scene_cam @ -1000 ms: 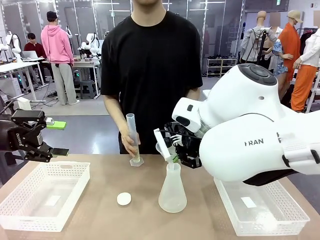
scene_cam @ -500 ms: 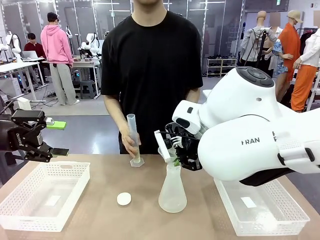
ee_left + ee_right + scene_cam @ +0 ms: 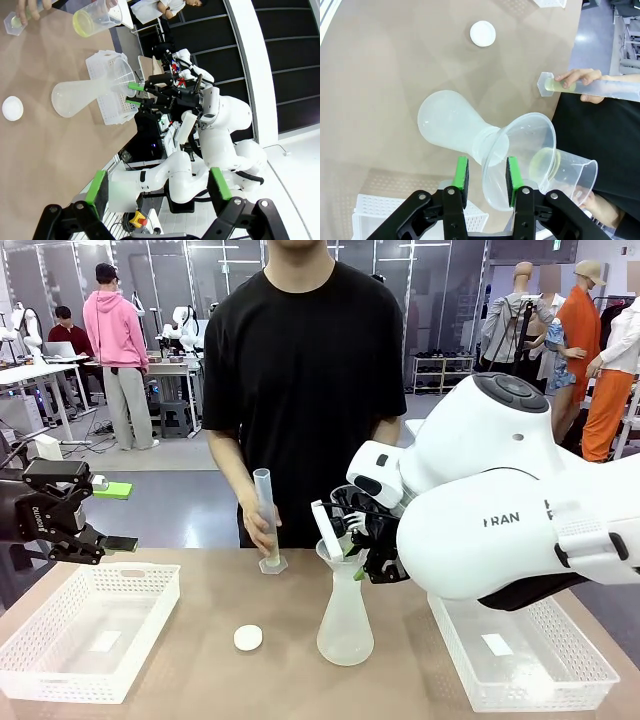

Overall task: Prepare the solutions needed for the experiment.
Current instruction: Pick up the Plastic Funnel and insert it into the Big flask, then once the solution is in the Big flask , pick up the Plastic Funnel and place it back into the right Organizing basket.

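**Funnel placement before the pour.** The funnel sits in the mouth of the flask. The right gripper straddles the funnel's rim with its fingers; whether they clamp it cannot be told. The pale yellow-green liquid lies in a beaker just beyond the flask, with a little more in the foot of the cylinder, beyond and left of the flask. The step in hand is apparently readying the pour. Next, the beaker's lip must come over the funnel's rim while the funnel stands steady. The left gripper, fingers apart, hangs well left of the flask. The cap lies near the flask's left, and baskets flank it well apart.
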